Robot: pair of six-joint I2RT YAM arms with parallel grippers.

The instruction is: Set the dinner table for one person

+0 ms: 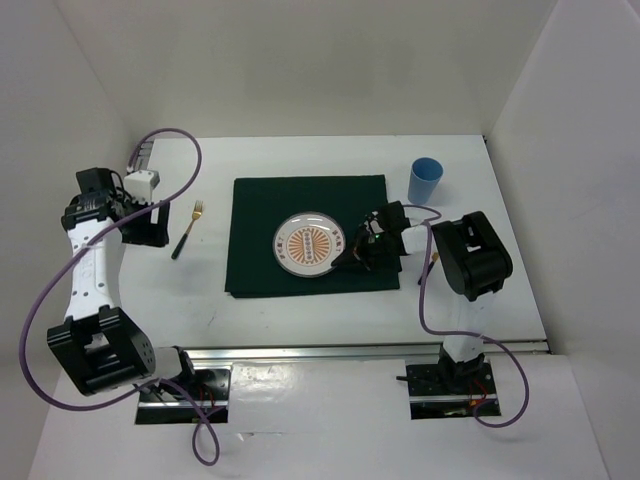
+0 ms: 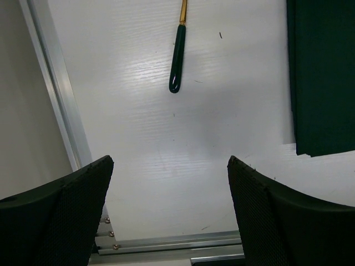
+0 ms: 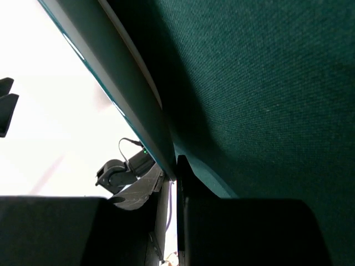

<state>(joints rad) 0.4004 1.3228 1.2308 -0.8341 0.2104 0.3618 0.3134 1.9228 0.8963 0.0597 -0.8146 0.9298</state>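
A white plate (image 1: pixel 310 245) with an orange pattern lies on a dark green placemat (image 1: pixel 260 210) in the middle of the white dinner table (image 1: pixel 300 160). My right gripper (image 1: pixel 357 250) is shut on the plate's right rim. In the right wrist view the rim (image 3: pixel 122 72) runs edge-on into the narrow gap of the gripper (image 3: pixel 176 169), with the placemat (image 3: pixel 266 83) beside it. A fork (image 1: pixel 186 230) with gold tines and a dark green handle (image 2: pixel 177 61) lies left of the placemat. My left gripper (image 1: pixel 150 225) is open and empty over bare table (image 2: pixel 169 194), left of the fork.
A blue cup (image 1: pixel 425 180) stands upright off the placemat's far right corner. A small gold piece (image 1: pixel 433 260) shows beside the right arm, its dark handle showing too. Metal rails run along the table's left edge (image 2: pixel 55 94) and near edge (image 1: pixel 350 350). White walls enclose the table.
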